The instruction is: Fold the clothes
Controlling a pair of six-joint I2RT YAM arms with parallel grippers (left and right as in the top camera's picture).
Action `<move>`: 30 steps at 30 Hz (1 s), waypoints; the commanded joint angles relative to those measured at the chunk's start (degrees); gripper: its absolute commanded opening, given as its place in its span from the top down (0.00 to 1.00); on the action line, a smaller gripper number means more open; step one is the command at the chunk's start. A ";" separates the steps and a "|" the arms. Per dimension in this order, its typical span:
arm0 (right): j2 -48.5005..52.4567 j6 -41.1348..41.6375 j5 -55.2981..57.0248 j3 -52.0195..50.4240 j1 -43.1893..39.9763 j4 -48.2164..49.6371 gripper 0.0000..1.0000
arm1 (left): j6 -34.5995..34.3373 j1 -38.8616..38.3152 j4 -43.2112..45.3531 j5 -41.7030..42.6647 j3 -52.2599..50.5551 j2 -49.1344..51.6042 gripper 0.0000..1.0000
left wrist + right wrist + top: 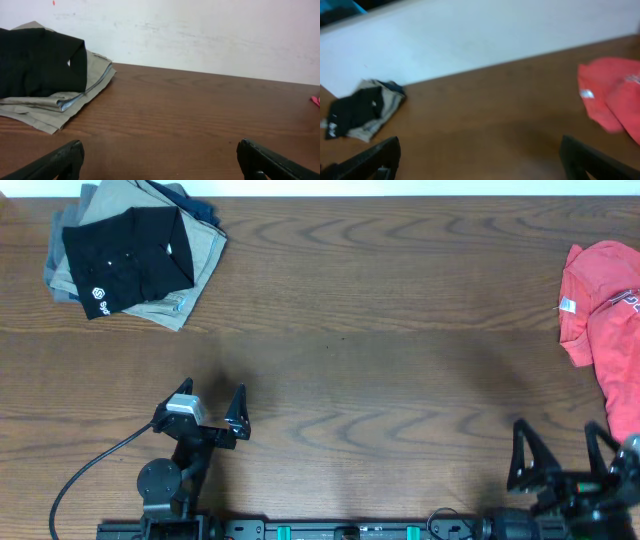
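We find the black garment [130,255] lying on the khaki trousers [205,250], beyond the left hand [212,392] and off to its left. Its long axis appears to run diagonally. The left hand is the nearer; the right hand [556,435] sits well to its right. Both hands are spread and empty. Counted: one black garment, one red T-shirt [600,290], two hands.

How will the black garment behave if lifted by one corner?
Probably floppy: the black garment lies soft and folded, so it would likely unfold and hang. It looks light. It rests on the khaki trousers, so dragging may shift them too.
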 commanded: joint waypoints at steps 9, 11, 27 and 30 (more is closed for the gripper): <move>-9.51 -2.16 4.66 -5.99 4.68 2.73 0.01 | 0.31 0.24 -1.84 -0.09 -1.09 -0.35 0.02; -12.17 -2.25 4.59 -10.80 5.11 6.69 0.01 | 0.31 0.24 -1.84 -0.09 -1.09 -0.35 0.02; -19.10 -2.27 -2.69 -46.40 5.73 50.34 0.01 | 0.31 0.24 -1.84 -0.09 -1.09 -0.35 0.02; -19.10 -2.25 -2.71 -51.63 5.73 57.59 0.01 | 0.31 0.24 -1.84 -0.09 -1.09 -0.35 0.02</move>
